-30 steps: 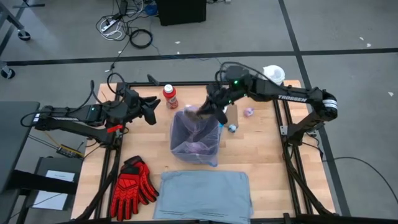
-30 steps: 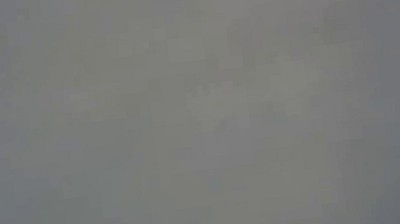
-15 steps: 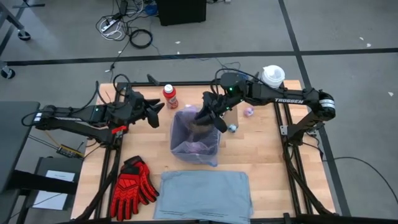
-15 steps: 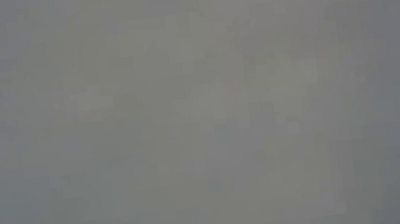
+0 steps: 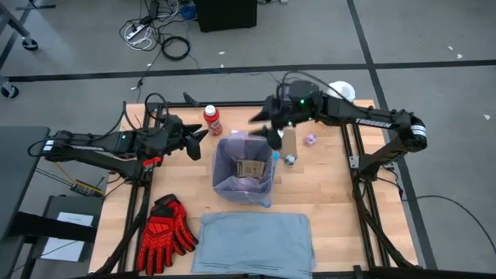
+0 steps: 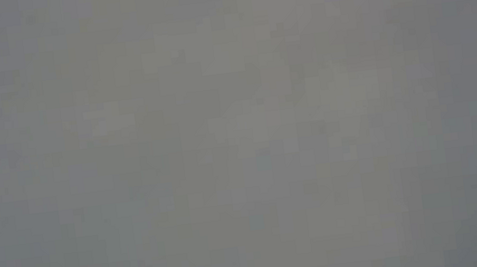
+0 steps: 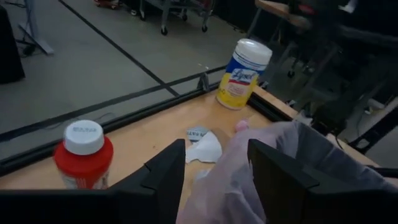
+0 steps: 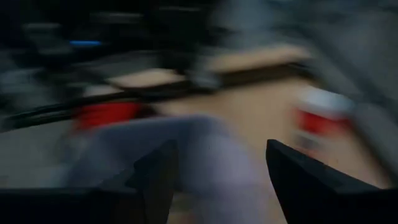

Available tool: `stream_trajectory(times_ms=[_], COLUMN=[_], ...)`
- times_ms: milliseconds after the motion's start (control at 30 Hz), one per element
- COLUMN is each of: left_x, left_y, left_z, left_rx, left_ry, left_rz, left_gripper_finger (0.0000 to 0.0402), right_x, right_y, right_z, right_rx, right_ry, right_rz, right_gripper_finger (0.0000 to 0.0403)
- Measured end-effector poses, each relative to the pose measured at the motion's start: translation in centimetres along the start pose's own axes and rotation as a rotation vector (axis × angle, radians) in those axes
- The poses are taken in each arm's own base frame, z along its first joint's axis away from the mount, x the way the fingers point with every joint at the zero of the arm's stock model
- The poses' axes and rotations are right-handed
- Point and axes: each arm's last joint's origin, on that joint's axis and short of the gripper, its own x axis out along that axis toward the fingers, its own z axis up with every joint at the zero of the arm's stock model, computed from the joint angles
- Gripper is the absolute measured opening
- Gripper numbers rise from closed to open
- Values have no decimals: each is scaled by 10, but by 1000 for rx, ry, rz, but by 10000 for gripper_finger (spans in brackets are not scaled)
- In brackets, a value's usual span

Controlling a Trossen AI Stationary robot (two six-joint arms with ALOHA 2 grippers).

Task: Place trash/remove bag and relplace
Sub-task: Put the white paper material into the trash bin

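Pink-lavender bag, open-mouthed, cardboard piece inside

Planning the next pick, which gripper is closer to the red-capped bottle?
Left. The left gripper sits just beside the red-capped bottle, open toward it. The right gripper is farther off, over the far rim of the bagged bin.

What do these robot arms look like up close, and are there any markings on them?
Both are dark, slender jointed arms with black cables looped alongside. The right arm carries white TROSSEN lettering and a small green light; the left arm shows a red patch. Each gripper ends in two dark, angular fingers.
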Motion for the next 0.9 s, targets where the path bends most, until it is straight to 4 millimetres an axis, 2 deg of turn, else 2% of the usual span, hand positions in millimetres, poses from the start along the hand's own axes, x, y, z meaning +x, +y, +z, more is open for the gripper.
stream_trajectory(times_ms=[133,233,367,600,733,900], left_x=[0,0,0,0,0,0], left_y=[0,0,0,-2,-2,-3], left_z=[0,0,0,1,1,1], left_rx=[-30,-36,-55,-71,-93,-111], left_ry=[0,1,-1,15,15,16], left_rz=[-3,-4,-6,-51,-51,-54], left_gripper_finger=[182,182,182,182,182,182], right_x=[-14,-16,-8,20,42,60], right_y=[-33,-62,-100,-155,-174,-183], right_z=[-10,-29,-64,-132,-167,-200], right_rx=[43,107,229,363,383,399], right_ry=[111,281,471,696,796,893], right_rz=[-382,-522,-558,-650,-637,-598], right_gripper_finger=[229,229,228,229,229,232])
